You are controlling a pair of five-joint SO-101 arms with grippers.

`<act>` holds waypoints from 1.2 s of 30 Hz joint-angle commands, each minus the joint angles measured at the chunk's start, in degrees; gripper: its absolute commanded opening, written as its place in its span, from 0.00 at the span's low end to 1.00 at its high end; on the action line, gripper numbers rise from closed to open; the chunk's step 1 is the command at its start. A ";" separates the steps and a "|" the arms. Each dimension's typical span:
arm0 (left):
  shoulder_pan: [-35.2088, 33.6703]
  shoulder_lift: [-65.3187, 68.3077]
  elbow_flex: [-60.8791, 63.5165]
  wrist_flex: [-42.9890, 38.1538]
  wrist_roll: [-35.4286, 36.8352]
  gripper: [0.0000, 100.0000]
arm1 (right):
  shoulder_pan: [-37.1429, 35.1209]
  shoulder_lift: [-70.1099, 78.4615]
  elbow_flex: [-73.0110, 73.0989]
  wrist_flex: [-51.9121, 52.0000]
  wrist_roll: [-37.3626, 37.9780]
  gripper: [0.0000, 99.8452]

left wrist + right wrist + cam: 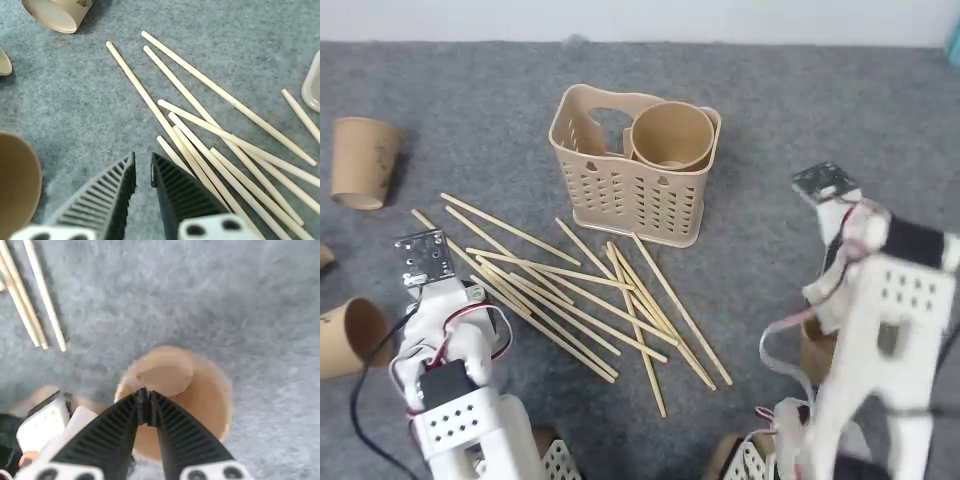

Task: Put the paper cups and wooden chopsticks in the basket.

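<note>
One cup [670, 135] is in the basket [620, 190], the chopsticks [580, 295] all lie on the worktop [840, 100], loose cups [362, 160] wait, the right gripper [148, 392] has jaws shut over another cup [205, 390], empty, and the left gripper [143, 159] has jaws barely parted, empty.

My left claw [143, 162] is black and ribbed; carpet [820, 120] grey, chopsticks [570, 300] pale wood, cups [362, 160] tan, basket [640, 195] beige with slotted rows.

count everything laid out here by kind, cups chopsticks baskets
cups: 5, one in the basket, one cut off at the left edge
chopsticks: about 12, they overlap
basket: 1
total: about 18
</note>
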 commanded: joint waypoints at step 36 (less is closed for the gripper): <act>-0.09 -0.79 -0.22 -1.14 -0.44 0.05 | 20.53 -15.69 24.53 -16.22 11.25 0.04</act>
